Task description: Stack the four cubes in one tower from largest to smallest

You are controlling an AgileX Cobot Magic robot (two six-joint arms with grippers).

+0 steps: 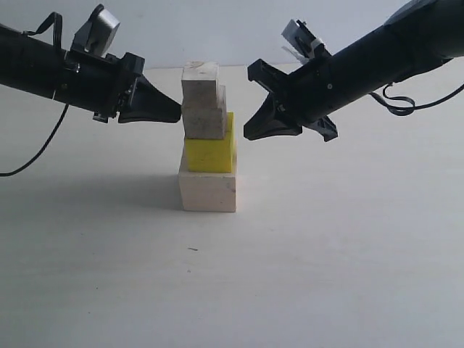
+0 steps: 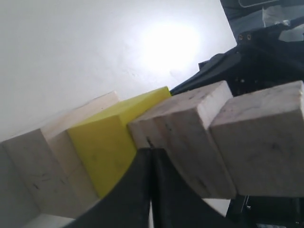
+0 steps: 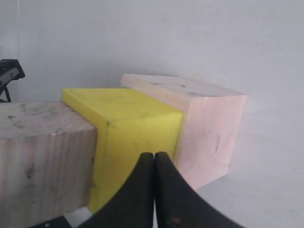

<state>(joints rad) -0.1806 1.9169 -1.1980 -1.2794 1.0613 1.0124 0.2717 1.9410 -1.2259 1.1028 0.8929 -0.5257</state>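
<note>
While all four cubes stand as one tower (image 1: 209, 167) on the white table (image 1: 341, 261), both grippers hang beside it w/ nothing held. Btm to top: large pale cube (image 1: 207, 193), yellow cube (image 1: 210, 154), lower small cube (image 1: 204, 122), top small cube (image 1: 199, 81), each resting on the one below. Stack isn't square: yellow cube sits toward the right edge of the base, and the top small cube sits toward the left. Left gripper (image 1: 174, 111) has its jaws pressed together, tip at the lower small cube's left face, approx level w/ its upper half; can't tell if it touches. Right gripper (image 3: 154, 157) is closed too, its fingers meeting in the wrist view. Its tip is just beside the yellow cube's right face, w/ a small gap showing in the exterior view.
</note>
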